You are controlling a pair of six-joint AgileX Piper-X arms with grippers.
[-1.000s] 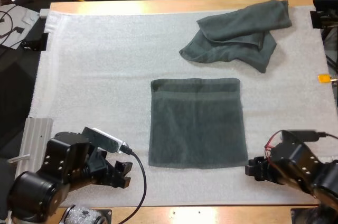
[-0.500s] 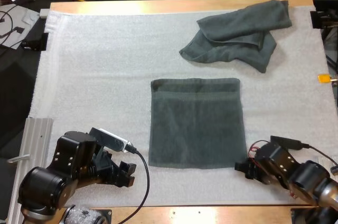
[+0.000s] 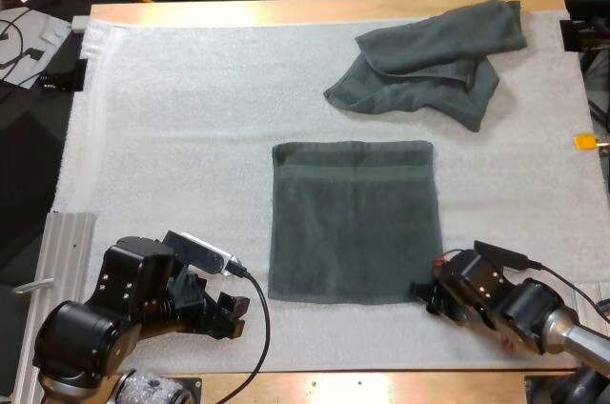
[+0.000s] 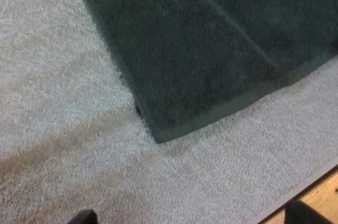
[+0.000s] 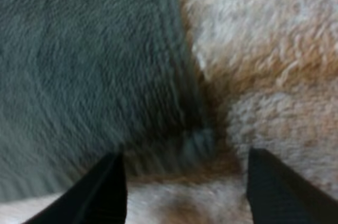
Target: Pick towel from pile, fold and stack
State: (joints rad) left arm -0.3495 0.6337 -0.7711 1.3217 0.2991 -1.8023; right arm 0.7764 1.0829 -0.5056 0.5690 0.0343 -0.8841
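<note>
My left hand (image 3: 232,313) sits low over the white mat (image 3: 181,137) at the near left of the desk (image 3: 324,10), pointing towards the flat towel (image 3: 355,223) but stopping short of it. Its two fingers stand well apart with nothing between them but mat, so it is open and empty. From its wrist camera I see the towel's near left corner lying flat on the mat ahead of the fingertips, with a strip of bare mat between us and the desk's wooden edge close by. The flat towel lies spread as a neat square in the middle of the mat, nearer my side, with a woven band running across its far end. My right hand (image 3: 422,294) is down at that towel's near right corner, touching or just off its edge in the high view. In the right wrist view its fingers (image 5: 108,189) are spread wide, with the towel's corner lying on the mat between them; one finger is over the towel's edge and the other over bare mat. They are not pressing on the cloth, so this hand is open and holds nothing. The crumpled towel (image 3: 429,61) lies in a loose heap at the far right of the mat, well apart from the flat one and from both hands.
</note>
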